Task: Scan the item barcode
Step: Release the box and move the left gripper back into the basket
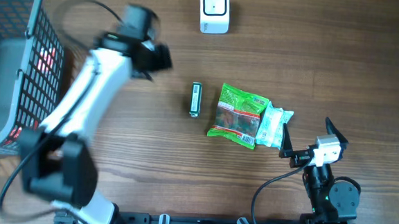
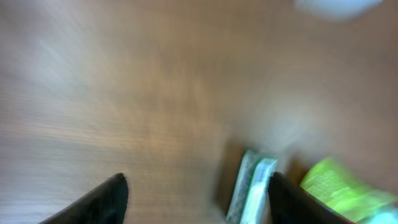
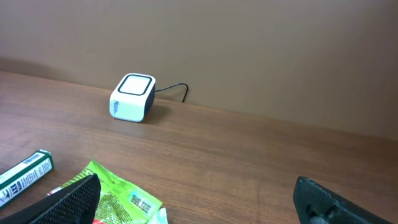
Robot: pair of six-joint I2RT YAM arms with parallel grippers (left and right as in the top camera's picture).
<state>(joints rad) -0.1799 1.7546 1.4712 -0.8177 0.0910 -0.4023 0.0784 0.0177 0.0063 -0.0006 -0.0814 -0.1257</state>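
Left hand (image 2: 196, 200) nearest lens, fingers apart, nothing clamped; view blurred. Small green-white pack (image 1: 195, 100) lies flat mid-bench (image 1: 314, 49), clear of both hands. Green snack bag (image 1: 239, 114) near its right side; pale packet (image 1: 275, 125) touches bag. Scanner (image 1: 214, 10) at far edge. Right hand (image 1: 307, 138) fingers wide apart, empty, beside packet. Basket (image 1: 22, 59) at left.

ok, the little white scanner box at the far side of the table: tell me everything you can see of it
The scanner is a small cube with rounded corners. It looks like white plastic, with one dark grey side visible in the right wrist view. Its top face has a dark-outlined square window. The front has small print, too small to read. A thin black cable leaves its rear. It sits upright on the wooden table near the far edge, standing alone.
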